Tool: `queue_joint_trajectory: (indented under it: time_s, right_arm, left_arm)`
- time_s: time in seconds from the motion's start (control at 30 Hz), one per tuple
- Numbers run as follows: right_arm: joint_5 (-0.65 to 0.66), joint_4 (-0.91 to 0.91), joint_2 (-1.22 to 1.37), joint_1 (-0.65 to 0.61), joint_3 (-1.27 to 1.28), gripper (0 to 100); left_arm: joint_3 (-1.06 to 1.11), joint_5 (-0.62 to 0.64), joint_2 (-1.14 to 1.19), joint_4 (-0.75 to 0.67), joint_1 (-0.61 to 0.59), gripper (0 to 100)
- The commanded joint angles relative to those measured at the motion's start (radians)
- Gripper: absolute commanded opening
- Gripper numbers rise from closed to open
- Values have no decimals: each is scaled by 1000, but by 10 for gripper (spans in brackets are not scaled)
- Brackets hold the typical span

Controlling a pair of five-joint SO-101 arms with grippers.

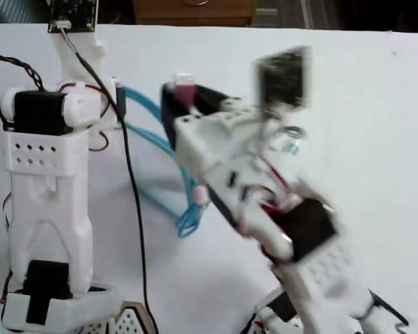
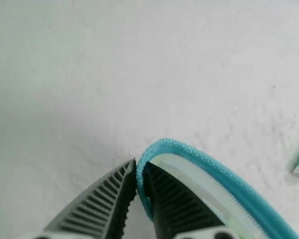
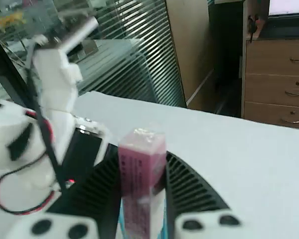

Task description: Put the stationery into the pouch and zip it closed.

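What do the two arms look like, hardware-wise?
The left arm and right arm are white printed shells with black servo blocks and thin red wires. The left one has rows of small holes and a black cable alongside. The left gripper and right gripper carry dark ribbed fingers.

One pouch (image 2: 209,167), one pink eraser (image 3: 141,179)

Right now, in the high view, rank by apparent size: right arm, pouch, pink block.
Largest: right arm, though it sits nearer the camera.
Then the pouch, partly hidden behind that arm.
Smallest: pink block.
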Motion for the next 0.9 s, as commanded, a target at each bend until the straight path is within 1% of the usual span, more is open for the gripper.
queue_joint_trajectory:
  time_s: [0.0, 0.07, 0.17, 0.47, 0.57, 0.63, 0.77, 0.8, 0.87]
  right_arm:
    - [18, -211, 10, -16, 120, 19]
    - [18, -274, 12, -16, 178, 19]
    - [18, -305, 12, -16, 247, 19]
    - [18, -300, 12, -16, 302, 19]
    - [18, -260, 4, -24, 307, 25]
    - [18, -222, 1, -41, 305, 79]
    - [14, -160, 1, -62, 304, 276]
    - [15, -154, 1, -68, 304, 303]
    - [15, -153, -4, -71, 304, 311]
  left_arm:
    - [5, 2, 4, 21, 4, 23]
    - [5, 2, 4, 21, 4, 23]
    - [5, 2, 4, 21, 4, 23]
    - [5, 2, 4, 21, 5, 23]
    - [5, 2, 4, 21, 5, 23]
    - [5, 2, 4, 21, 5, 23]
    - [5, 0, 4, 21, 5, 23]
    - [5, 0, 4, 21, 5, 23]
    - [5, 0, 4, 21, 5, 23]
